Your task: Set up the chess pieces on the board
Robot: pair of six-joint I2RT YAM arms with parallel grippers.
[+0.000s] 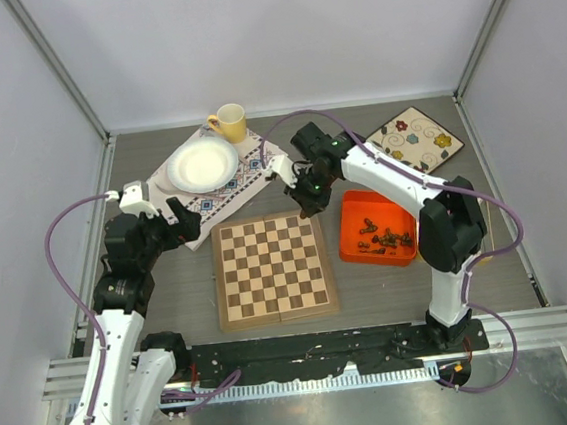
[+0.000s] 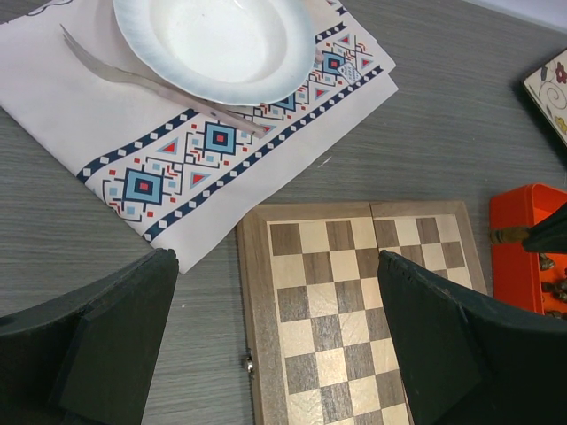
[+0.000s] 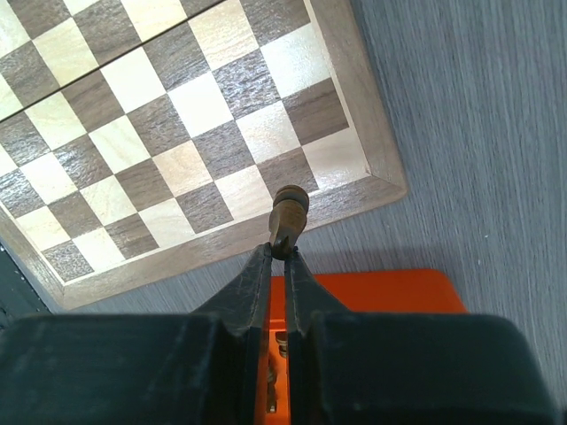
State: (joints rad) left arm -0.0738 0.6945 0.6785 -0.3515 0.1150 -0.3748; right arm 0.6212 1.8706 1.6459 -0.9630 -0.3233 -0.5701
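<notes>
The right arm (image 1: 391, 177) stretches to the board (image 1: 274, 269), at its far corner. The right gripper (image 3: 282, 252) pinches a dark piece (image 3: 289, 211), head pointing outward; the left gripper (image 2: 276, 261) gapes empty.

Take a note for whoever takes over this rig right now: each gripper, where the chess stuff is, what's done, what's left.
Left gripper: open, empty, near the far left corner of the board.
Right gripper: shut on one dark chess piece, held in the air by the board's far right corner.
The board: no piece stands on it in any view.
Other chess pieces: heaped in the orange tray to the right of the board.
Done: one piece in the grip, none placed.
Left: set this piece down on its square, then bring over all the rest.
</notes>
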